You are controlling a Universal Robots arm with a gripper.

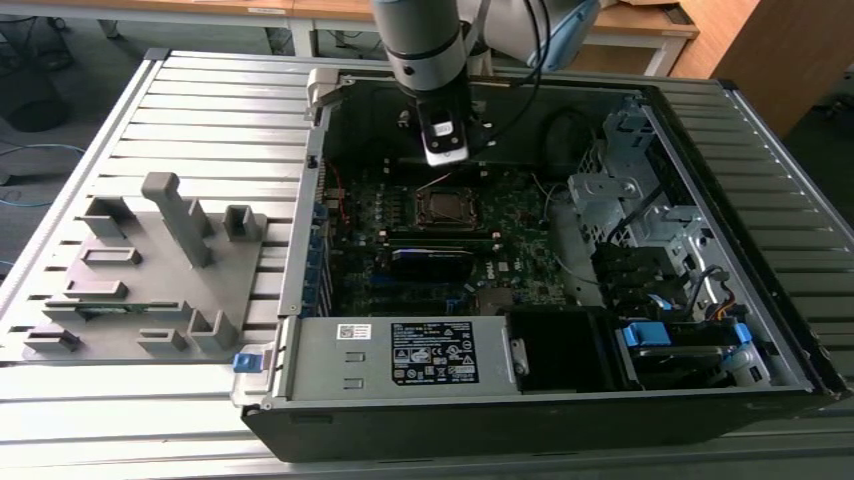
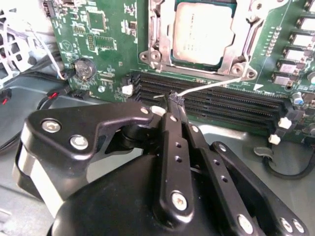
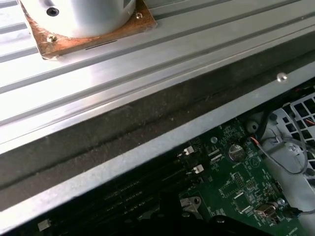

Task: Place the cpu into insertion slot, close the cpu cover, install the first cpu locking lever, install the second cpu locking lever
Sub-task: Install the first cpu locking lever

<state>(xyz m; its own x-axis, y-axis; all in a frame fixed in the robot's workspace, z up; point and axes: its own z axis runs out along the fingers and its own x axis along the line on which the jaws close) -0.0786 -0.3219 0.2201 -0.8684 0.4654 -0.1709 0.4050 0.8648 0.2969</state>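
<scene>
Your jaws (image 2: 173, 98) are pinched together on the thin silvery locking lever (image 2: 206, 86), just below the insertion slot (image 2: 204, 37) at the frame's top centre. The cpu (image 2: 204, 32) sits in it under the cpu cover (image 2: 236, 54). Expect the lever to be stiff, springy and slippery; hold it near its free end.

A ribbed aluminium table (image 1: 200, 95) carried an open computer case (image 1: 534, 410), which lay on its side toward the exterior view's right. A grey plastic fixture tray (image 1: 134, 300) rested directly on the table at the exterior view's left, just beside the case.
</scene>
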